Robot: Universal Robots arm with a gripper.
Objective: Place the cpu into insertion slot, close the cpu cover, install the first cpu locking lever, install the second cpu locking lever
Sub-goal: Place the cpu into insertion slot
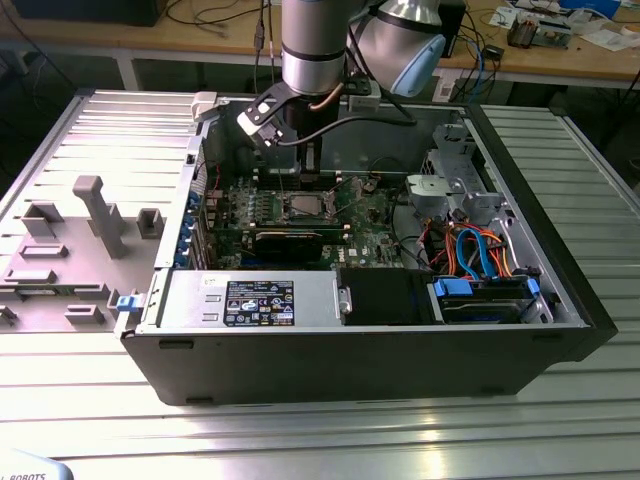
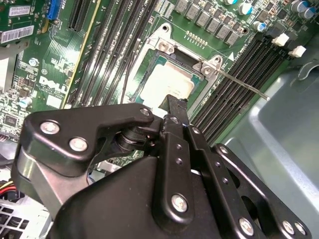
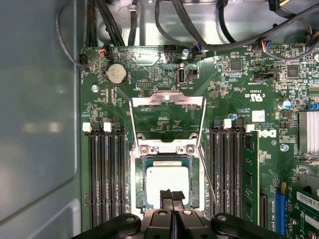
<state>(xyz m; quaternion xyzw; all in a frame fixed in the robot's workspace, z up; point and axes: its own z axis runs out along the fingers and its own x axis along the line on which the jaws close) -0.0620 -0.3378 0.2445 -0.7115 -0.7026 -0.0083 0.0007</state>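
Inside an open computer case (image 1: 330, 350) lying on a slatted metal bench (image 1: 300, 440), a robot arm (image 1: 312, 50) is reaching down over the green motherboard (image 3: 234, 89). Its black end effector (image 3: 172, 195) is hanging with its fingers pressed together and nothing between them. The tips are poised over the cpu (image 3: 166, 177); whether they are touching the chip cannot be told. The cpu, silvery top up, is sitting flat in the insertion slot (image 3: 136, 179). The cpu cover (image 3: 167, 98) is standing swung open on its hinge beside the slot, with green board showing through its square window. One thin locking lever (image 3: 208, 179) is sticking up unlatched along the slot's side, between the socket and a bank of long black memory slots (image 3: 229, 169). The case is also holding a silver power supply (image 1: 250, 300) along its front wall. A drive bay fed by orange and blue cables (image 1: 480, 250) is sitting at the exterior view's right. A grey fixture tray (image 1: 80, 230) is resting on the bench at the exterior view's left, just beside the case.
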